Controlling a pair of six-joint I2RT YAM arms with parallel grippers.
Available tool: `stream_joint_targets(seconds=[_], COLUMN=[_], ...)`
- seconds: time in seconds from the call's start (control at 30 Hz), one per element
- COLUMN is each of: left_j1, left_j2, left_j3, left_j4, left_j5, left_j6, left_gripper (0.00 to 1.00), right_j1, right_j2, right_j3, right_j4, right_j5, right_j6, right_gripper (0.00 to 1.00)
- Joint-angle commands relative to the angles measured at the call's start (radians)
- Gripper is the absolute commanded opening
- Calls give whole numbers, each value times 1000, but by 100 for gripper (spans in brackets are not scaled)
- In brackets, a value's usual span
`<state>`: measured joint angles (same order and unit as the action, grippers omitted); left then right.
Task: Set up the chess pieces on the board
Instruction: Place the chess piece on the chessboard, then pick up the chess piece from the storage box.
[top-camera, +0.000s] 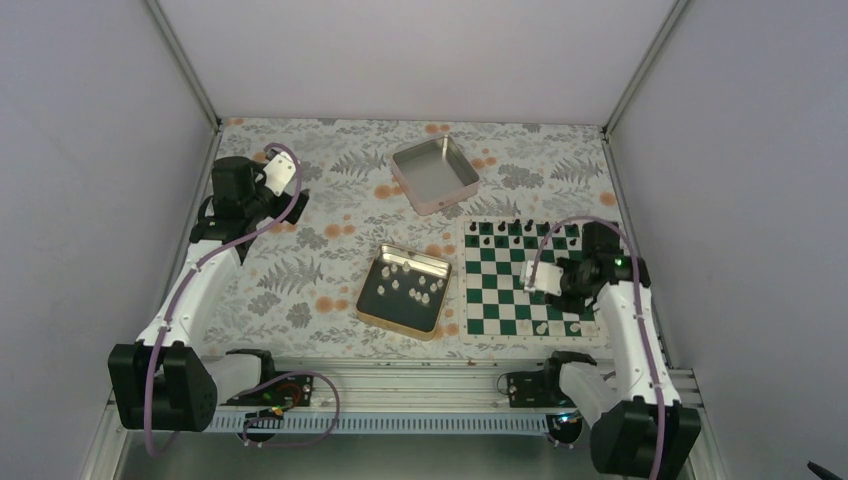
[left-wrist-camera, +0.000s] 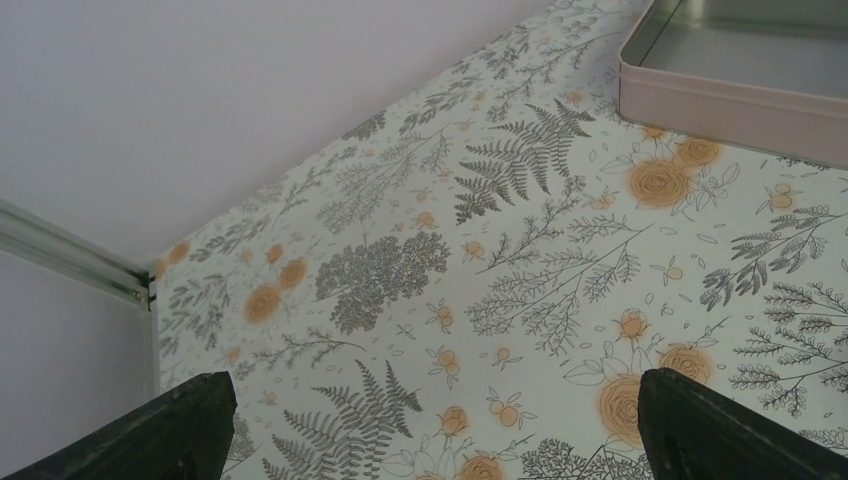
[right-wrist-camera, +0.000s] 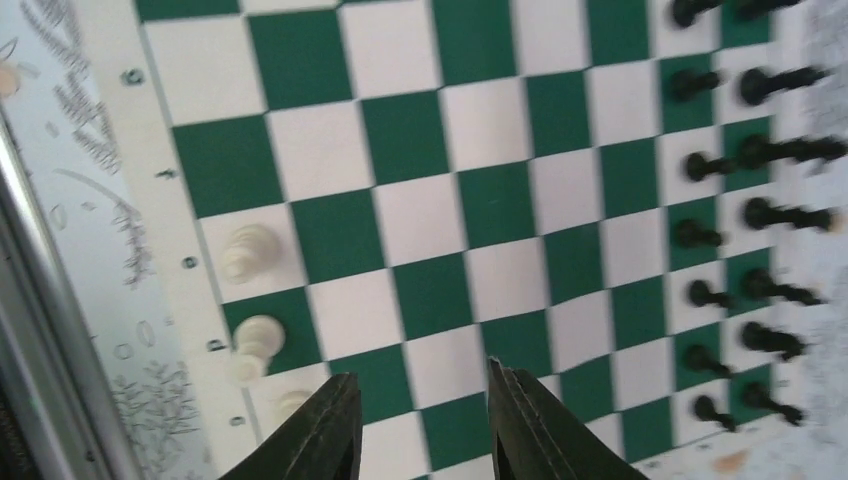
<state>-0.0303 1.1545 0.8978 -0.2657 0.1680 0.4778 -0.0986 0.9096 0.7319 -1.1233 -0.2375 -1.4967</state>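
Right gripper (right-wrist-camera: 420, 440) hangs low over the board (right-wrist-camera: 470, 200), and we can see its two dark fingers parted by roughly a square's width, with bare squares showing between them. It carries nothing and touches nothing.

Just beside its left finger, three white chessmen (right-wrist-camera: 248, 250) stand along the near edge row, the third half hidden by the finger. Across the board, the black chessmen (right-wrist-camera: 760, 150) fill the two far rows. The rest of the white ones lie scattered in the open tin (top-camera: 366, 296), just left of the board.

Now, how will these pieces handle? We judge them light, hard plastic, smooth and narrow, and easy to topple. A pinch around the waist, above the base, should hold best. Squeezing near the rounded head risks squirting the piece out sideways. Those in the tin look to be lying loose, some perhaps on their sides, so approach angle will matter.

Over on the far left, the left gripper (left-wrist-camera: 440, 440) is spread wide above the flowered cloth, empty, with the empty tin (left-wrist-camera: 720, 100) well ahead of it.
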Motion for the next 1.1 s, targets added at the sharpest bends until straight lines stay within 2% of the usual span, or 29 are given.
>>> stream_joint_targets(seconds=[0.0, 0.1, 0.23, 0.37, 0.6, 0.83, 1.07], left_j1=[-2, -2, -2, -3, -2, -2, -4], left_j2=[-10, -7, -4, -4, -1, 2, -10], left_j3=[23, 23, 26, 26, 16, 16, -7], left_j4=[-7, -5, -10, -5, 7, 10, 22], left_j5=[8, 11, 8, 3, -17, -10, -10], left_j6=[10, 9, 8, 8, 8, 6, -2], left_gripper=[100, 100, 100, 100, 100, 100, 100], right_j1=[3, 54, 264, 491, 752, 874, 910], right_j2=[107, 223, 369, 479, 695, 861, 971], right_j3=[163, 290, 411, 478, 640, 701, 710], right_j4=[-17, -26, -4, 79, 157, 271, 355], right_j5=[-108, -166, -147, -55, -1, -7, 38], right_j6=[10, 63, 208, 337, 470, 493, 506], right_gripper=[36, 38, 42, 43, 44, 45, 44])
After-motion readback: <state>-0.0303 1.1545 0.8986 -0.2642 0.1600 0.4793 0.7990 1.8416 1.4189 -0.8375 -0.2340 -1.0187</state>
